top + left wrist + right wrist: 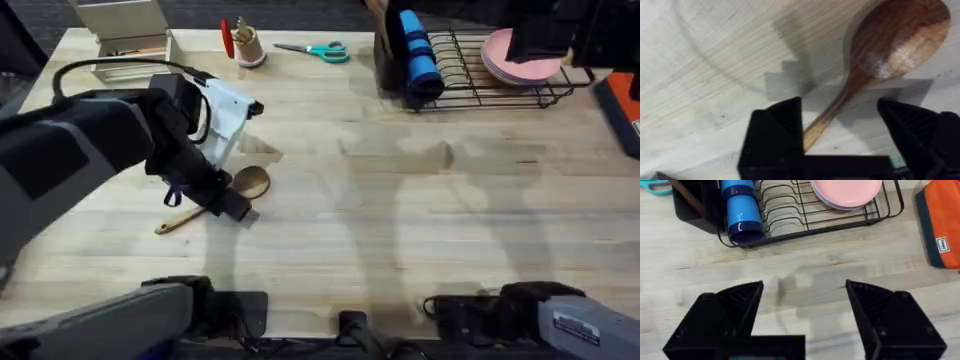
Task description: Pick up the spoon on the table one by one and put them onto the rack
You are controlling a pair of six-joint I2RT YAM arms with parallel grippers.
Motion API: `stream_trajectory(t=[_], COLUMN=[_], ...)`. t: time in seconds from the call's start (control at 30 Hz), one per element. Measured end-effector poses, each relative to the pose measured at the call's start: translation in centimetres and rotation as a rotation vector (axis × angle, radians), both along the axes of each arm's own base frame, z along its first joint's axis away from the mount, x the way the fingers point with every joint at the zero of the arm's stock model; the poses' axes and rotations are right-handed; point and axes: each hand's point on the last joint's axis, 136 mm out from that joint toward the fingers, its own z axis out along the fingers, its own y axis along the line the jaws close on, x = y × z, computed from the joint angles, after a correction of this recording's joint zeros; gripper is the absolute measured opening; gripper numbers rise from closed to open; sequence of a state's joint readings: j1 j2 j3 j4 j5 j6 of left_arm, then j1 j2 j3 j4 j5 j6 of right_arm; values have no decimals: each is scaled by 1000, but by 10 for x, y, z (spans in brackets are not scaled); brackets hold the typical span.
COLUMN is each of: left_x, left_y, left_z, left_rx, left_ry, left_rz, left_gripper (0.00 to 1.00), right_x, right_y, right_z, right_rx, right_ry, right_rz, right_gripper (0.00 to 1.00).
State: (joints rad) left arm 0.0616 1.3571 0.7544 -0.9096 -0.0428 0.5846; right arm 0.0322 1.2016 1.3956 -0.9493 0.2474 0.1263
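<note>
From overhead, the left arm reaches out over the left half of the pale butcher-block wooden table (400, 230), and its black two-finger tool (232, 205) is down at a reddish-brown wooden spoon (212, 204) that lies flat there, round bowl pointing toward the middle of the table and thin handle toward the left front. The black wire dish rack (480, 75) stands at the far right edge, holding a blue rolled cup (418, 55) beside its black boxy cutlery holder (385, 55) and some pink plates (520, 60); teal-handled scissors (318, 50) lie at the far edge, apart from the spoon. In the left wrist view the left tool (840, 120) is spread, its black fingers (782, 125) on either side of the spoon's neck (847, 92), one finger just beside the handle and the other well clear of it, nothing pinched yet. To do this step well, I judge the tool should shift so the handle sits centred between the fingers, settle until the tips nearly meet the table, then close across the narrow neck, where the wood is thin enough to hold firmly without rolling. In the right wrist view the right tool (805, 305) is spread and empty over bare table near the rack (835, 215), clear of the path.
</note>
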Motion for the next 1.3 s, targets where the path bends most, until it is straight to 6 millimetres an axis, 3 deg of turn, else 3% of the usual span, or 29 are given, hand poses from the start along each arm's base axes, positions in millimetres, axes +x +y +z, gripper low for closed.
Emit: stream_trajectory(t=[0.17, 0.27, 0.4, 0.53, 0.83, 1.3], left_x=[2, 2, 2, 2, 3, 25], left_y=[1, 1, 1, 1, 1, 3], left_z=[0, 0, 0, 0, 0, 9], left_rx=[5, 8, 7, 7, 8, 7], left_ry=[-8, -9, -9, -9, -14, -95], left_rz=[0, -1, -3, -4, -2, 52], left_gripper=[690, 595, 264, 61, 43, 43], right_x=[0, 0, 0, 0, 0, 0], right_y=[0, 0, 0, 0, 0, 0], right_z=[0, 0, 0, 0, 0, 0], right_rx=[0, 0, 0, 0, 0, 0], right_ry=[0, 0, 0, 0, 0, 0], right_rz=[0, 0, 0, 0, 0, 0], right_gripper=[996, 996, 996, 996, 996, 996])
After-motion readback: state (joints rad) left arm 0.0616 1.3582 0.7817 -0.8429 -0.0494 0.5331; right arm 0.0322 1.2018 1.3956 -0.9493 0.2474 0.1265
